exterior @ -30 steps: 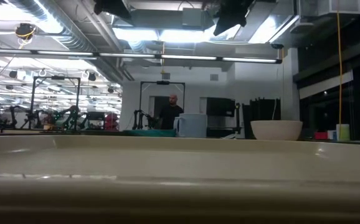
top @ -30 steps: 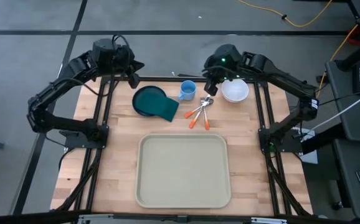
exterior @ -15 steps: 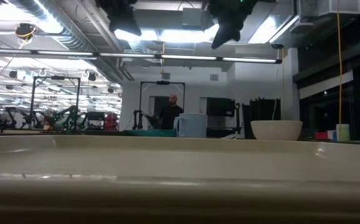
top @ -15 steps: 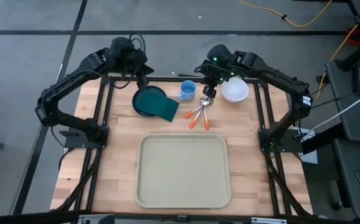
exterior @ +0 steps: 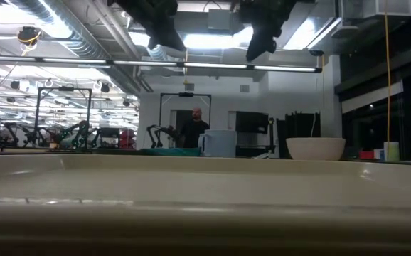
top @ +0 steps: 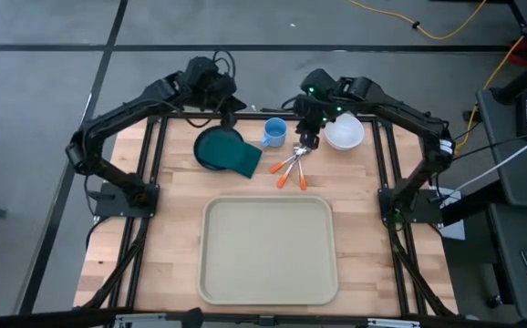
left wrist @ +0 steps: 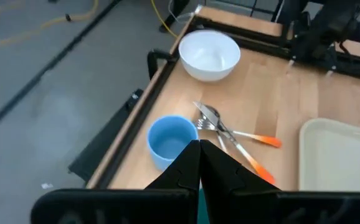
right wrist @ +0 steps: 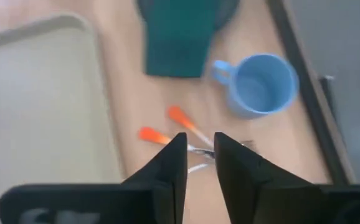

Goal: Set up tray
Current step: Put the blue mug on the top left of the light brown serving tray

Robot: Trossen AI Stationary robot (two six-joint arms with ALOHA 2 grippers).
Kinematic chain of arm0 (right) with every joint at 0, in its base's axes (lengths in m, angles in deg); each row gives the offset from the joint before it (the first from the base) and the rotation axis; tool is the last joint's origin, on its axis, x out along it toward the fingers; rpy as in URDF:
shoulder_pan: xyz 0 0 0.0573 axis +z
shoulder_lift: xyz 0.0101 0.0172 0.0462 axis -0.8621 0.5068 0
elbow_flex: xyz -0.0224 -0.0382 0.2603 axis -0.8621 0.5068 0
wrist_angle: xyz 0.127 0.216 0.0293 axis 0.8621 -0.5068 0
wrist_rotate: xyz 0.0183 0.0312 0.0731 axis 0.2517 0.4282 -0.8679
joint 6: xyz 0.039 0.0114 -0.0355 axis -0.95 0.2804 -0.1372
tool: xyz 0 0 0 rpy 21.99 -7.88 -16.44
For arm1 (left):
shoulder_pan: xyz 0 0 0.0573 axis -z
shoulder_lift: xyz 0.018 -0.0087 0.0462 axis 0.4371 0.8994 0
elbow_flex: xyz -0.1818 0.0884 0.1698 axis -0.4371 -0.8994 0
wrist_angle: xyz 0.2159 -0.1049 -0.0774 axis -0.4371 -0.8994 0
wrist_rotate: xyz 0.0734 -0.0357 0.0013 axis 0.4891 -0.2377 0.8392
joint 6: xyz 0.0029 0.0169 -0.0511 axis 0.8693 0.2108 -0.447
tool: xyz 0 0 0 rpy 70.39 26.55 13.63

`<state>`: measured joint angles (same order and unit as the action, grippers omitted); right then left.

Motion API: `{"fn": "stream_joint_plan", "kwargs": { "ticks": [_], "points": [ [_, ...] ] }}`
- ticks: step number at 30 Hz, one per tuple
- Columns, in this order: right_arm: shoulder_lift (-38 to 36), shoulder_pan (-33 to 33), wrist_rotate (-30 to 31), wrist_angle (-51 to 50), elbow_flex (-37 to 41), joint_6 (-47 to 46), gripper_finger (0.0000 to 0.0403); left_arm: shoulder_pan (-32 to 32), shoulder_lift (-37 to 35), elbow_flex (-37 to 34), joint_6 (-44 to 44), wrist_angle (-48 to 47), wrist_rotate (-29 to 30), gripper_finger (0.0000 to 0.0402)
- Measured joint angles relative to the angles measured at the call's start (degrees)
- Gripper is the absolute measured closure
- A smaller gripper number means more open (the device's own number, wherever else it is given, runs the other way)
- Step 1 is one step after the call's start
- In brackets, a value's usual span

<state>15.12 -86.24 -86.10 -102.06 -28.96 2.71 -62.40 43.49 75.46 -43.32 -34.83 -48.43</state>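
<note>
The beige tray (top: pixel 268 255) lies bare on the near half of the table. Beyond it, a dark teal plate (top: pixel 212 144) rests on the wood with a green napkin (top: pixel 244 161) lying partly over its near edge. A blue cup (top: pixel 274 133) stands right of it. Cutlery with orange handles (top: pixel 291 168) lies beside the cup, and a white bowl (top: pixel 344 133) stands farther right. My left gripper (top: pixel 231 117) hangs shut in the air above the plate's far edge (left wrist: pixel 200 152). My right gripper (top: pixel 307 138) hangs above the cutlery, tipped downward, with a narrow gap between its fingers (right wrist: pixel 198 149).
Black frame rails (top: pixel 159 155) run along the table's left, right and far sides. Bare wood (top: pixel 168 246) flanks the tray on both sides. In the low view the tray's rim (exterior: pixel 205 192) fills the foreground and a person stands far back in the room.
My left gripper has swung toward the table's right and come down, from over the table's far edge by the plate's left side to above the plate's far edge. My right gripper has tipped more steeply downward and sunk a little over the cutlery. Nothing on the table has moved.
</note>
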Motion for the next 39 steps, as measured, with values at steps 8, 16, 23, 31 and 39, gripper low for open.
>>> {"fn": "stream_joint_plan", "kwargs": {
  "ticks": [8, 16, 23, 31, 39],
  "points": [
    [-3.11, 0.04, 1.93, 0.82, 0.00, 2.94, 0.0354, 2.37, 3.78, -0.01, -1.83, 0.32, 0.03, 0.0396],
    [-7.58, 0.09, -3.00, 2.04, 0.00, 5.25, 0.0393, 2.39, 4.08, -0.01, -3.15, 2.21, -1.35, 0.0396],
    [-11.76, -0.12, -2.80, 1.75, 0.00, 3.65, 0.0394, 2.56, 7.47, 0.01, -10.09, 2.09, -0.63, 0.0396],
    [-16.66, -0.14, -1.47, 1.53, 0.00, 2.83, 0.0399, 4.68, 14.66, 0.01, -15.01, 2.27, -1.27, 0.0376],
    [-21.69, -0.14, -1.45, 1.38, 0.00, 2.46, 0.0399, 6.20, 17.30, 0.01, -20.74, 1.82, 0.65, 0.0302]
  ]
}}
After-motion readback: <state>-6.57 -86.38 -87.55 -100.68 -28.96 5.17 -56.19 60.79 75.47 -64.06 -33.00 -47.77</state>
